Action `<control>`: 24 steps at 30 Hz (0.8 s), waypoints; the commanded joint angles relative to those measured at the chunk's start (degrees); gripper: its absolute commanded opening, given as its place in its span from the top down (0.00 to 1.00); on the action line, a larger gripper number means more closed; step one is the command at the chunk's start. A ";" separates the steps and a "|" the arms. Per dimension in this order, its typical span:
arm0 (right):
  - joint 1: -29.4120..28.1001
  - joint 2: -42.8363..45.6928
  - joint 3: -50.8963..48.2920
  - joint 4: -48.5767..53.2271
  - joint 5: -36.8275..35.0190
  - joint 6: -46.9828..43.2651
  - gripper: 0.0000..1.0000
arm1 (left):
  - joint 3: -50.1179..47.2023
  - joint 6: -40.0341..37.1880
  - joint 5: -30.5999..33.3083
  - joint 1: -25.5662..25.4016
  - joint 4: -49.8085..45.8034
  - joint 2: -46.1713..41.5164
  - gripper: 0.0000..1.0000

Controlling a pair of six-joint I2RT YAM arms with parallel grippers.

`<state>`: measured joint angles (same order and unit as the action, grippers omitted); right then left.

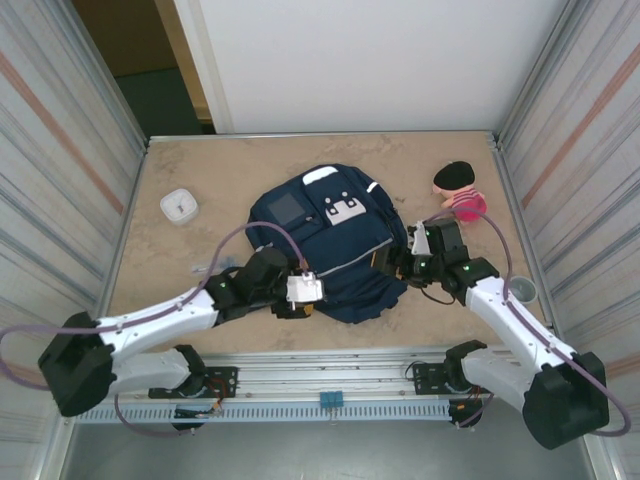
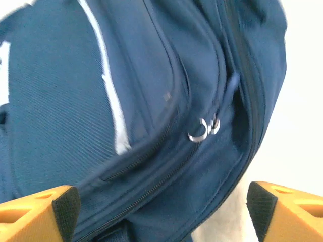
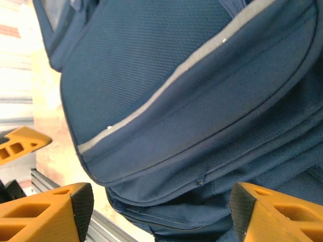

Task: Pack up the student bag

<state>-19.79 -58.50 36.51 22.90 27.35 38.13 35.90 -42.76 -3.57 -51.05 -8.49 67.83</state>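
Observation:
The student bag [image 1: 330,240] is a navy backpack lying flat in the middle of the table, its grey and white patches facing up. My left gripper [image 1: 303,290] hovers at the bag's near-left edge. In the left wrist view its fingers [image 2: 65,206] stand wide apart over the bag's [image 2: 151,101] zipper seams and two metal pull rings [image 2: 204,128], so the left gripper [image 2: 161,209] is open and holds nothing. My right gripper [image 1: 395,262] is at the bag's right side. It [image 3: 161,206] is open too, above the bag's [image 3: 176,101] grey-striped fabric.
A white square box [image 1: 179,206] sits at the far left, and a small doll [image 1: 458,188] in pink with black hair at the far right. A grey ring-shaped thing [image 1: 522,290] lies by the right wall. Metal walls close both sides, and a rail [image 1: 330,375] runs along the near edge.

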 commanded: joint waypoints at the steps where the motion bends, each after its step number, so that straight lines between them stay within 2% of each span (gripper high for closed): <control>1: 0.38 -2.35 1.73 0.95 2.54 -3.41 0.28 | 3.01 -9.41 4.79 0.45 -2.60 4.31 0.12; 3: 0.37 -3.64 1.62 -0.41 2.63 -3.24 0.27 | 2.87 -10.13 4.44 0.78 0.89 7.50 0.13; 8: 0.54 -5.46 1.59 -1.88 2.00 -3.73 0.28 | 1.81 -10.02 3.85 0.30 11.04 13.02 0.25; 12: 1.02 -6.22 1.46 -2.35 1.32 -4.76 0.28 | 3.27 -8.69 1.02 -0.70 9.38 15.23 0.51; 13: 1.22 -6.40 1.37 -2.58 1.21 -5.09 0.28 | 3.46 -8.22 0.23 -1.12 8.57 15.02 0.56; 17: 2.36 -7.82 1.87 -4.45 1.77 -6.52 0.28 | 2.09 -4.78 -2.43 -3.82 9.11 11.60 0.86; 21: 3.08 -9.63 2.98 -6.63 2.87 -8.86 0.29 | 0.19 -0.08 -4.96 -6.00 10.36 7.15 0.99; 24: 3.51 -10.80 4.02 -8.04 3.69 -10.96 0.29 | -1.01 4.42 -8.24 -6.43 12.53 4.15 1.00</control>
<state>-16.78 -68.45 37.93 17.72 28.93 31.14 35.97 -44.36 -6.26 -56.80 0.40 75.75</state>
